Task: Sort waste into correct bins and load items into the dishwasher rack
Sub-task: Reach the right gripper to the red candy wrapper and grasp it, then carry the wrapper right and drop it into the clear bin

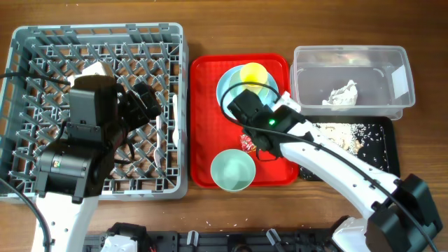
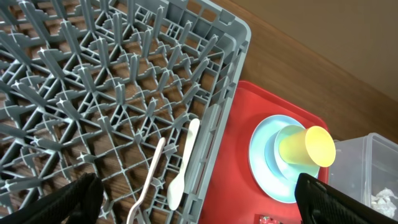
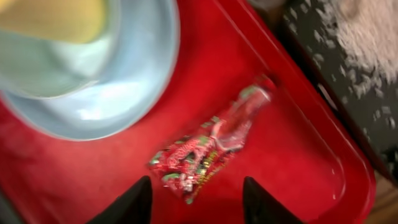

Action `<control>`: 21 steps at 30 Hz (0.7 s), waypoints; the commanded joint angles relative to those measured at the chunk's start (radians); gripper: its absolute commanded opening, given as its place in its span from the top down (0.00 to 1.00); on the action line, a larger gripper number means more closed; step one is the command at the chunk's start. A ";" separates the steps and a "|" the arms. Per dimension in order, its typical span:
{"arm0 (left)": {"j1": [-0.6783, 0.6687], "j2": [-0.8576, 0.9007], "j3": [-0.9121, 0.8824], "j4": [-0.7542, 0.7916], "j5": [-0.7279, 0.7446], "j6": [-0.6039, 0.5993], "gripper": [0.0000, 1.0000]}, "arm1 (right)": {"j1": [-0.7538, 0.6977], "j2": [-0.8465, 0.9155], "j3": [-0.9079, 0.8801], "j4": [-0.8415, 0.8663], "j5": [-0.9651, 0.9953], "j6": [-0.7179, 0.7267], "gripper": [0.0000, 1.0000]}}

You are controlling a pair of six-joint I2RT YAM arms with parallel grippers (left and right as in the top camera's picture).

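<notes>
The red snack wrapper (image 3: 208, 146) lies on the red tray (image 1: 204, 119), just ahead of my open right gripper (image 3: 196, 199); it also shows in the overhead view (image 1: 247, 143). The pale blue plate (image 1: 227, 87) holds the yellow cup (image 1: 253, 74) standing upright. The mint green bowl (image 1: 233, 170) sits at the tray's front. The white napkin (image 1: 341, 94) lies in the clear tub (image 1: 350, 54). Rice scraps (image 1: 344, 133) cover the black tray (image 1: 385, 150). My left gripper (image 2: 199, 199) is open over the grey rack (image 1: 42, 35), above the white spoon (image 2: 183, 167) and fork (image 2: 149, 177).
The red tray stands between the rack on the left and the two bins on the right. The right arm (image 1: 329, 161) reaches across the black tray's near left corner. Bare wood shows along the front and back edges.
</notes>
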 commanded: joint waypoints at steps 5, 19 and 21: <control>0.008 -0.002 0.006 0.003 -0.006 0.002 0.00 | -0.001 0.013 -0.180 0.175 -0.043 0.386 0.44; 0.008 -0.002 0.006 0.003 -0.006 0.002 0.00 | -0.001 0.180 -0.230 0.325 -0.060 0.463 0.48; 0.008 -0.002 0.006 0.003 -0.006 0.002 0.00 | -0.001 0.191 -0.230 0.324 -0.060 0.462 0.57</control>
